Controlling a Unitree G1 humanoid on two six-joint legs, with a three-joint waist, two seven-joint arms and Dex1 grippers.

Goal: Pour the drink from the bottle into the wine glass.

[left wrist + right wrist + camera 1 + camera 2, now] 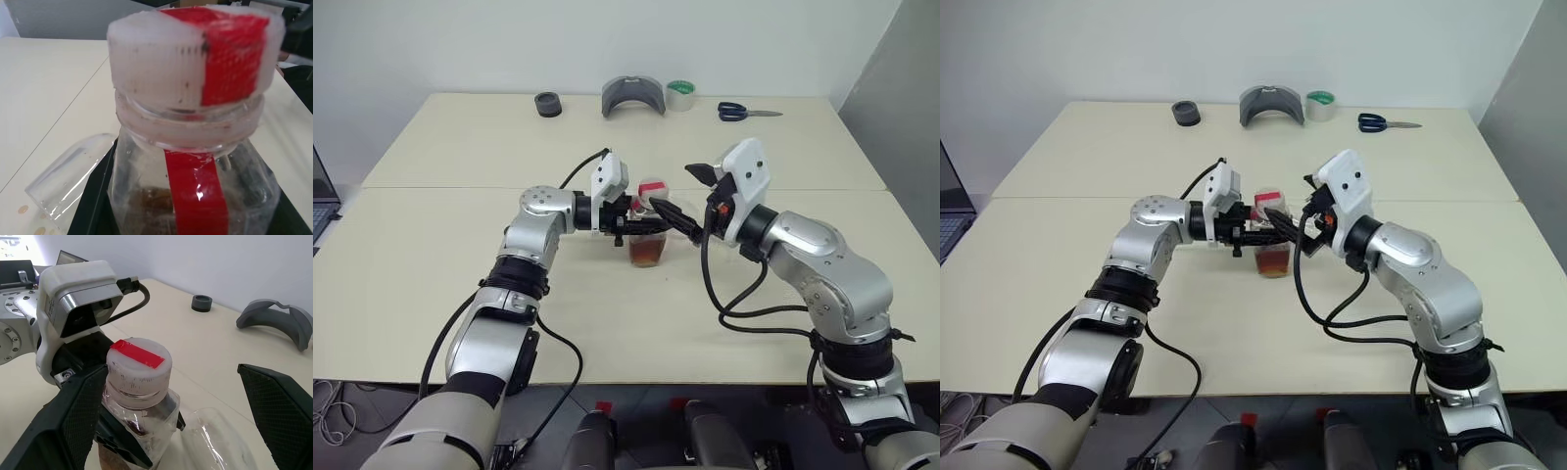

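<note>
The small clear bottle (647, 235) is held upright above the middle of the table (431, 294), with amber drink (646, 255) in its lower part and a red strip down its side (195, 191). Its red-and-white cap (139, 369) is on. My left gripper (632, 221) comes in level from the left and is shut on the bottle just under the neck. My right gripper (683, 196) is open, one finger on each side of the cap. The clear wine glass (71, 183) appears to lie on its side on the table near the bottle.
Along the far edge sit a black tape roll (547, 104), a grey curved piece (633, 96), a green-and-white tape roll (680, 95) and blue-handled scissors (744, 112). A laptop (321, 201) shows at the left. A few amber drops (22, 209) mark the table near the glass.
</note>
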